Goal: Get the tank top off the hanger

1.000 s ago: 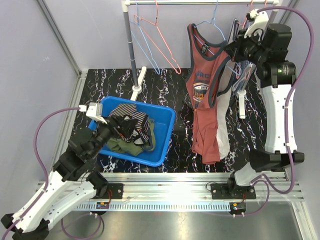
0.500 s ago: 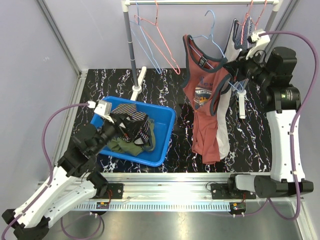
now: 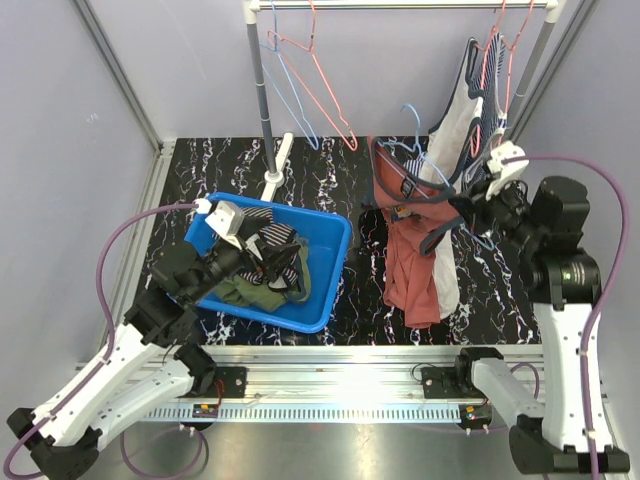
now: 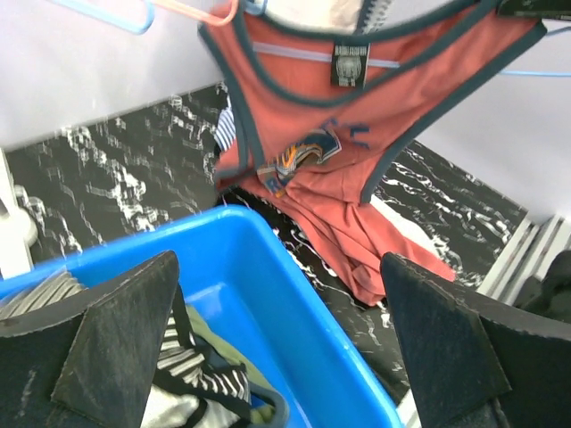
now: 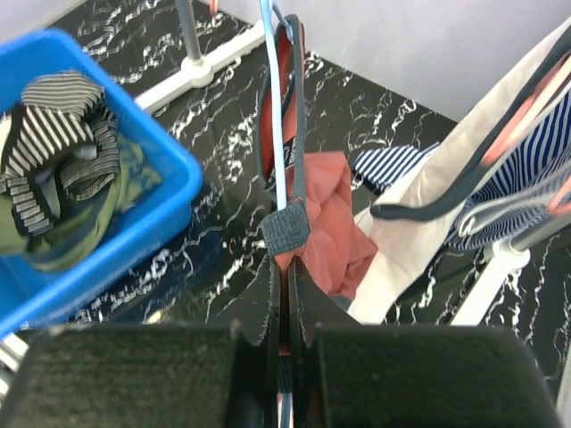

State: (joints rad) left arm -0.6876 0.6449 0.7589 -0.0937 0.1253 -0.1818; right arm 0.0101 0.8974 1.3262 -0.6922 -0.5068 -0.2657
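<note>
The rust-red tank top (image 3: 408, 250) with dark grey trim hangs on a light blue hanger (image 3: 416, 116), whose hook is well below the rail. Its lower part is bunched on the black table. My right gripper (image 3: 462, 206) is shut on the tank top's shoulder strap (image 5: 287, 230) together with the hanger wire (image 5: 276, 134). In the right wrist view the jaws (image 5: 287, 272) are pressed together on them. My left gripper (image 3: 248, 260) is open and empty over the blue bin (image 3: 336, 262). In the left wrist view the tank top (image 4: 303, 125) hangs ahead of this gripper (image 4: 285, 357).
The blue bin (image 4: 294, 294) holds striped and green clothes (image 3: 265, 265). A rack pole (image 3: 262, 100) stands at the back with empty red and blue hangers (image 3: 300, 70). White and striped garments (image 3: 470, 90) hang at the right, close behind my right gripper.
My right arm has come down and forward, pulling the hanger and tank top down from the rail. My left gripper has shifted slightly right over the bin.
</note>
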